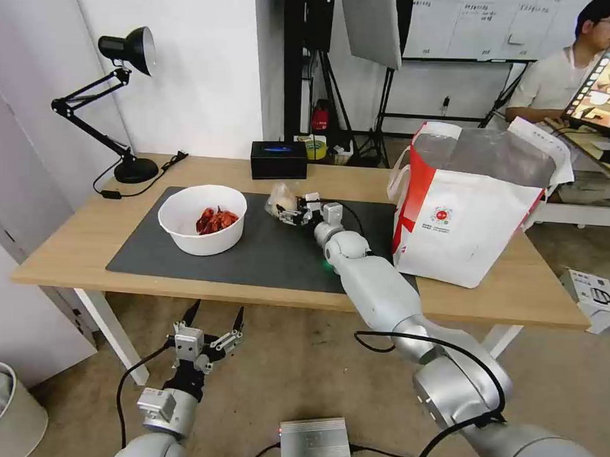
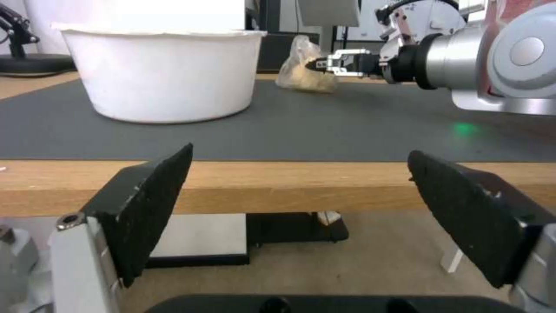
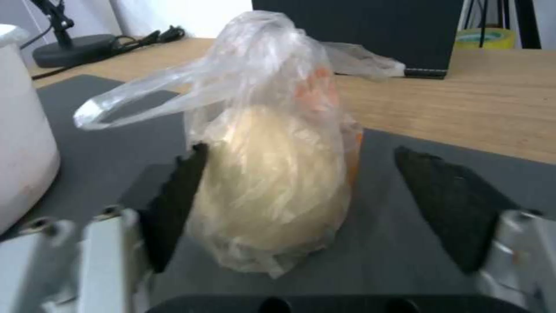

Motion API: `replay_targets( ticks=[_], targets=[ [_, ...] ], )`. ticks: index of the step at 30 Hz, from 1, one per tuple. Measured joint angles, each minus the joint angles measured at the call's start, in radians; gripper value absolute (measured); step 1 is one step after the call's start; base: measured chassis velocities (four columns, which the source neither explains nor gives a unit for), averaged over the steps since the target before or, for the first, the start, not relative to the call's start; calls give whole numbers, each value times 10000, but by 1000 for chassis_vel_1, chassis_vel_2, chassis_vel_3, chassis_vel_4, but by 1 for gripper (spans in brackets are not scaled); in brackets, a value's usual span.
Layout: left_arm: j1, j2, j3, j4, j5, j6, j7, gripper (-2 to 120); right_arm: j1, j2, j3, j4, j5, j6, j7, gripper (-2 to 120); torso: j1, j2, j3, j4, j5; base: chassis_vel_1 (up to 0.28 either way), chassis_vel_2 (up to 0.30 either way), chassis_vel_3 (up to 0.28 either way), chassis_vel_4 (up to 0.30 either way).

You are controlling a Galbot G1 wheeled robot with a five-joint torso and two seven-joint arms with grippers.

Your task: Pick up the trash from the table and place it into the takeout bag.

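A small clear knotted bag (image 1: 281,199) (image 3: 272,174) with pale contents stands upright on the dark grey mat (image 1: 264,257) of the table (image 1: 71,240). My right gripper (image 1: 292,215) (image 3: 300,158) is open, its fingers astride the bag; one pad (image 3: 173,204) touches it, and the other pad (image 3: 451,204) stands apart. A white bowl of red shells (image 1: 202,218) (image 2: 162,74) sits on the mat's left part. The takeout bag (image 1: 466,207) stands open at the table's right end. My left gripper (image 1: 215,322) (image 2: 300,154) hangs open below the table's front edge, holding nothing.
A black box (image 1: 279,159) sits at the table's back edge behind the knotted bag. A black desk lamp (image 1: 126,102) and its cord occupy the back left corner. A white bin (image 1: 5,405) and a metal box (image 1: 314,441) are on the floor.
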Motion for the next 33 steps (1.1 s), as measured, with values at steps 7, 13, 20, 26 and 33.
replay_targets(
  ticks=[7, 13, 20, 26, 33],
  targets=[
    [37, -25, 0, -48, 1, 0, -1, 100, 4, 0, 15, 0, 40, -24, -2, 52, 0, 0, 0, 0, 0, 0, 0, 0, 0],
    [65, -47, -37, -69, 3, -8, -2, 100, -32, 1, 38, 7, 247, -71, 42, 32, 0, 0, 0, 0, 0, 0, 0, 0, 0],
    [88, -115, -29, -72, 22, -33, -3, 100, -41, 1, 55, -37, 308, -85, 77, 10, -1, 0, -1, 0, 0, 0, 0, 0, 0],
    [92, -153, -27, -74, 46, -37, 0, 100, -107, -1, 70, -24, 320, -91, 83, 0, -1, 0, -1, 0, 0, 0, 0, 0, 0],
    [89, -171, -64, -76, 53, -41, 1, 100, -264, -12, 69, 281, 306, -82, 155, 0, 0, 0, 0, 0, -1, 0, 0, 0, 0]
  ],
)
